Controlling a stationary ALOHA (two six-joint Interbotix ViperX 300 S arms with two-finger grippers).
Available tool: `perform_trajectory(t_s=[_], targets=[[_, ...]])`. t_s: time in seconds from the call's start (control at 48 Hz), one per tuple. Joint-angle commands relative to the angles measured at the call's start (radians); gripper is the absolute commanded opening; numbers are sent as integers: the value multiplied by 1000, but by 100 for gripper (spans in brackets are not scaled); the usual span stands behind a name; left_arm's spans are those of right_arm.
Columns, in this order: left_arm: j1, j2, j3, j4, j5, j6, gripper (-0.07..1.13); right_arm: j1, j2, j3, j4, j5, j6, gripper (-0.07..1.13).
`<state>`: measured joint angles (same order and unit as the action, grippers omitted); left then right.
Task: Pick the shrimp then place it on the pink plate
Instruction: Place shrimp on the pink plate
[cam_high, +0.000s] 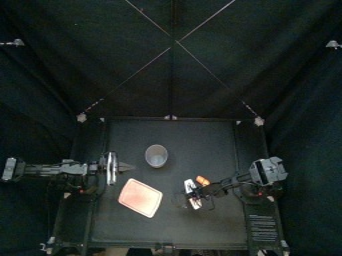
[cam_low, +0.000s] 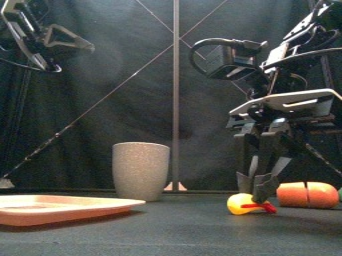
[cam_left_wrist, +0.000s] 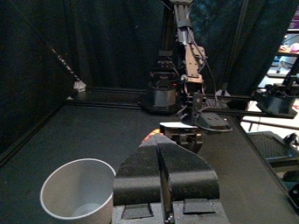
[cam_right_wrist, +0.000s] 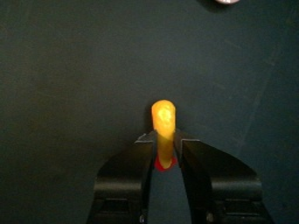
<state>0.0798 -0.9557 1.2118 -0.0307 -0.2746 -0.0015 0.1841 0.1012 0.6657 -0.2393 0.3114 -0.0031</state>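
Note:
The shrimp (cam_low: 245, 205), yellow with a red tail, lies on the table at the right. My right gripper (cam_low: 263, 186) comes down on it from above. In the right wrist view the shrimp (cam_right_wrist: 165, 129) sits between the two jaws, which press on its tail end, so the right gripper (cam_right_wrist: 165, 142) is shut on it. The flat pink plate (cam_high: 140, 196) lies to the left of that gripper (cam_high: 191, 194), with a small gap between them. My left gripper (cam_high: 110, 170) rests at the left, held above the table, with its jaws (cam_left_wrist: 163, 154) shut and empty.
A tall grey speckled cup (cam_high: 156, 154) stands behind the plate, near the table's middle. An orange toy food (cam_low: 307, 194) lies just right of the shrimp, close to the right gripper.

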Motion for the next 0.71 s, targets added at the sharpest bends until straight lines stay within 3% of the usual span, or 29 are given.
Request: perform_trajectory(t_s=[0.021, 0.708], targets=[[3, 5, -12, -3, -9, 0, 11, -3, -3, -14, 2, -5, 5, 62], [2, 5, -11, -2, -9, -3, 11, -9, -17, -34, 23, -25, 23, 60]])
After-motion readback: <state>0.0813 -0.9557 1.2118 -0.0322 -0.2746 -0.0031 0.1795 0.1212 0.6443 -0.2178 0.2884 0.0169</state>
